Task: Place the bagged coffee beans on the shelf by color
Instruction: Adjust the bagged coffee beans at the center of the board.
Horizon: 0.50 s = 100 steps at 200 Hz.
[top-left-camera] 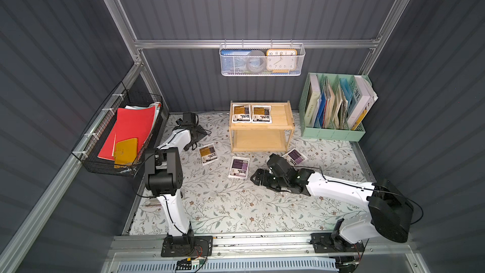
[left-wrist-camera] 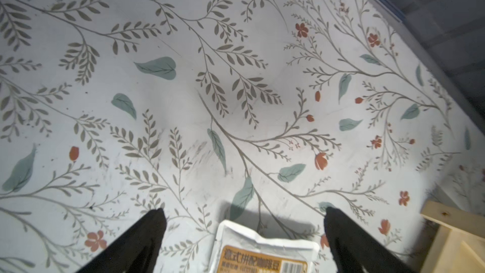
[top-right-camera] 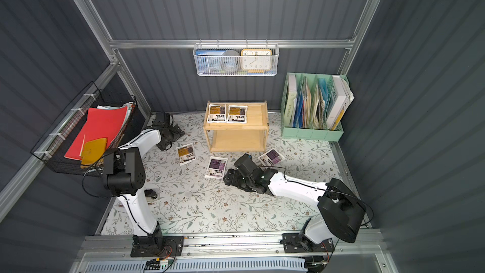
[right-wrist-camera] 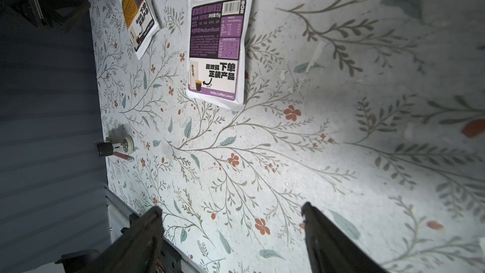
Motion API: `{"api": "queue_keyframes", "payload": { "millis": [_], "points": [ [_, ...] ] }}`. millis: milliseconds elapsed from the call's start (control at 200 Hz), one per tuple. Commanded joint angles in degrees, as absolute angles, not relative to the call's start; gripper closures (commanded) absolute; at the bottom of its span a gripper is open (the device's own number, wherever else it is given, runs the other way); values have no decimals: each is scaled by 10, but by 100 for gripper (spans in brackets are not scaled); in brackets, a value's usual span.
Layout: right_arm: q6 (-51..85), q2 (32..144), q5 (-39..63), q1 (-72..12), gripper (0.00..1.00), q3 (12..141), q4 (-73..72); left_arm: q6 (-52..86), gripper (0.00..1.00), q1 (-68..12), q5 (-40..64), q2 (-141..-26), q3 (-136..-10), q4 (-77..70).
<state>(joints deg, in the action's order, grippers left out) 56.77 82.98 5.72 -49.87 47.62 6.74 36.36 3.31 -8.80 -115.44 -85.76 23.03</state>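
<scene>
Bagged coffee beans: five small flat white pouches with black print; three carry yellow-orange label blocks, two carry purple.
Shelf: small two-tier open rack of light natural wood (top-left-camera: 284, 116), standing at the back of the counter; rimmed top tray, lower tier bare.
Counter: flat surface under a pale floral-print sheet (top-left-camera: 236, 206).
Placed: first shelved yellow-orange pouch (top-left-camera: 240, 113) and second shelved yellow-orange pouch (top-left-camera: 262, 113), flat, side by side, at the left end of the top tray; the right part of the tray is free.
Left to place, yellow-orange: third yellow-orange pouch (top-left-camera: 207, 153), flat on the counter, near the front left corner of the shelf.
Left to place, purple: near purple pouch (top-left-camera: 239, 167), flat on the counter in front of the shelf; far purple pouch (top-left-camera: 294, 156), by the front right corner of the shelf, one corner hidden by the right arm (top-left-camera: 338, 185).
Progress (judged): two of five stowed. The yellow-orange group is one short and the purple group is not begun. The bare lower tier looks the likely home for purple.
Left pincer (left-wrist-camera: 242, 214): black fingers spread wide, released, grasping nothing. In the wrist view an edge of the third yellow-orange pouch lies between them, with no contact visible.
Right pincer (right-wrist-camera: 231, 208): fingers spread wide, released, empty. It sits low over bare counter, with the near purple pouch ahead of it and apart.
</scene>
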Motion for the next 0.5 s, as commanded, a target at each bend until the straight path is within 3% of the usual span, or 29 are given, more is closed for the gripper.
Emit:
{"api": "queue_keyframes", "payload": {
  "millis": [0,495],
  "points": [
    [577,815,38,-501,14,467,57,326,0,34,-149,-1183,-893,276],
    [577,798,24,-500,14,463,61,296,0,13,-204,-1276,-945,327]
  ]
}}
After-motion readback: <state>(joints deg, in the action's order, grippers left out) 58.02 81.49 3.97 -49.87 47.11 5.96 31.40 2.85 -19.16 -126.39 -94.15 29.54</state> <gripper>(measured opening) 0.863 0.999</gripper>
